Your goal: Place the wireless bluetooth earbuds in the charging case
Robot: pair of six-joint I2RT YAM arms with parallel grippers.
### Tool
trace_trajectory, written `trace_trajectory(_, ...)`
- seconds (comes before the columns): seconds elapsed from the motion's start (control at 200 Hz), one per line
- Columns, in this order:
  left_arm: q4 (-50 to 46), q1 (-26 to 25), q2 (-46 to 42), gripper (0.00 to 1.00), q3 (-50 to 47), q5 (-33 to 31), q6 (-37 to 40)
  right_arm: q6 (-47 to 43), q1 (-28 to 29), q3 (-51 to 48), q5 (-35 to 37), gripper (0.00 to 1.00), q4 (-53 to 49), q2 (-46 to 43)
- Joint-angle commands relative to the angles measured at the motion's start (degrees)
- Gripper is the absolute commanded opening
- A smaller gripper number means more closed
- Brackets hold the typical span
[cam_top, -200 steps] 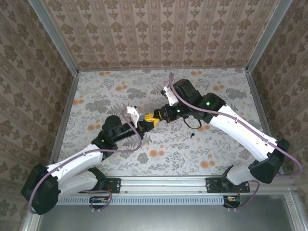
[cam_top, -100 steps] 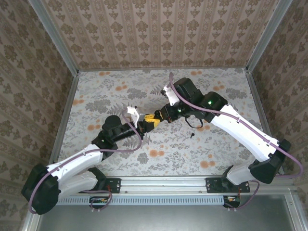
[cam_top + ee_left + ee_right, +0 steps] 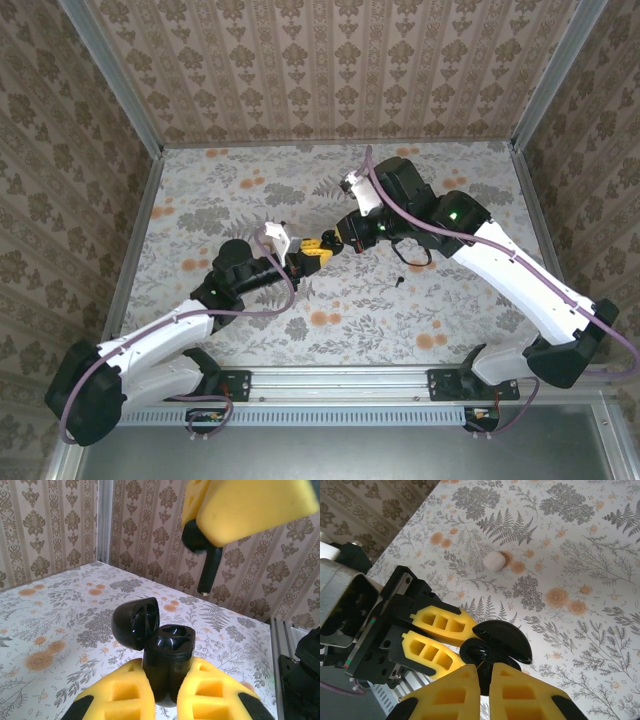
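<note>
The black charging case [image 3: 167, 655] stands upright with its lid [image 3: 135, 622] swung open to the left, and my left gripper [image 3: 165, 700] is shut on its body. Both sockets look empty. Above it hangs one black earbud [image 3: 209, 562], stem down, with my right gripper [image 3: 484, 680] shut on it. In the right wrist view that earbud [image 3: 484, 675] sits just over the case's open mouth [image 3: 479, 654]. In the top view the two grippers meet mid-table, left [image 3: 300, 258] and right [image 3: 323, 246]. A second tiny black earbud [image 3: 400, 281] lies on the table to the right.
A small white block [image 3: 494, 560] lies on the floral table [image 3: 450, 300] beyond the left arm. Patterned walls with metal posts [image 3: 104, 520] close in the table on three sides. An aluminium rail [image 3: 340, 380] runs along the near edge.
The right arm's wrist has swung a little to the right and back, its gripper still over the case. The left arm has held still.
</note>
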Motion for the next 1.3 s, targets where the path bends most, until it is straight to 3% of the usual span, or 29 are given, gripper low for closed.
trace_trajectory(0.0, 1.0, 0.3, 0.1, 0.0, 1.2, 1.5, -1.2, -0.1, -0.2, -0.6, -2.3, 0.09, 1.5, -0.8)
trace_trajectory(0.375, 1.7, 0.3, 0.1, 0.0, 1.3, 2.1, -1.9, 1.9, -0.1, -4.6, -3.8, 0.08, 7.1, 0.2)
trace_trajectory(1.295, 2.7, 0.2, -0.2, 0.0, 1.8, 2.7, -2.5, -0.9, -0.2, -6.9, -3.7, 0.08, 6.4, 0.6)
